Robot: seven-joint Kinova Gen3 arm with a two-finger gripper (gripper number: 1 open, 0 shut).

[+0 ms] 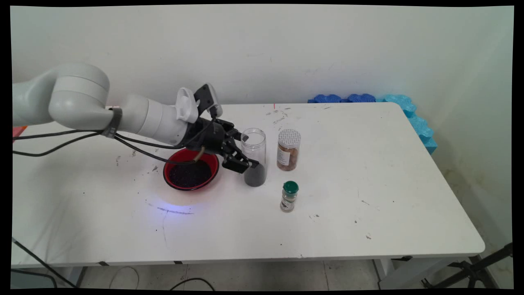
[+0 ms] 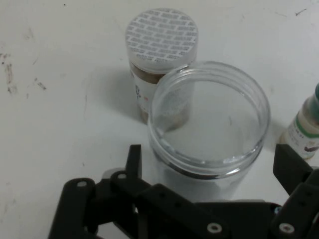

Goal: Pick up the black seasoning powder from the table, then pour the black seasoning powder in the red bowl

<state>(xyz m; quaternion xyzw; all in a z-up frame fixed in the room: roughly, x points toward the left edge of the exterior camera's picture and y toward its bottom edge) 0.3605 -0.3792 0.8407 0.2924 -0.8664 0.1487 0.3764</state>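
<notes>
The arm reaches in low from the left, and its black claw (image 1: 241, 153) sits level with a clear open-topped jar (image 1: 254, 157) that stands upright on the white surface (image 1: 368, 184). The jar has no lid and holds a dark, grainy fill in its bottom part only; the rest of it is see-through. From the hand's own view the jar (image 2: 209, 124) lies straight ahead of the claw (image 2: 209, 164), between the two fingers: one black finger (image 2: 133, 159) rises on one side of the glass wall and the other (image 2: 289, 164) on the opposite side, so the claw is spread wide around the jar. A sliver of surface shows between each finger and the jar's wall, so I judge they are beside it and not pressing it, though I cannot be sure of contact at the near finger. The jar's long axis runs straight up, and the claw comes at it from the side, tilted about halfway downward. Just behind the claw, on its left, sits a red bowl (image 1: 191, 169) with the same kind of dark grains in it, near the jar but apart from it. On the jar's far side stands a second jar with a white patterned lid (image 1: 288, 149), filled with something brown, close to the open jar but not touching. Nearer the front edge, well clear of both, stands a small green-capped spice bottle (image 1: 289, 196).
</notes>
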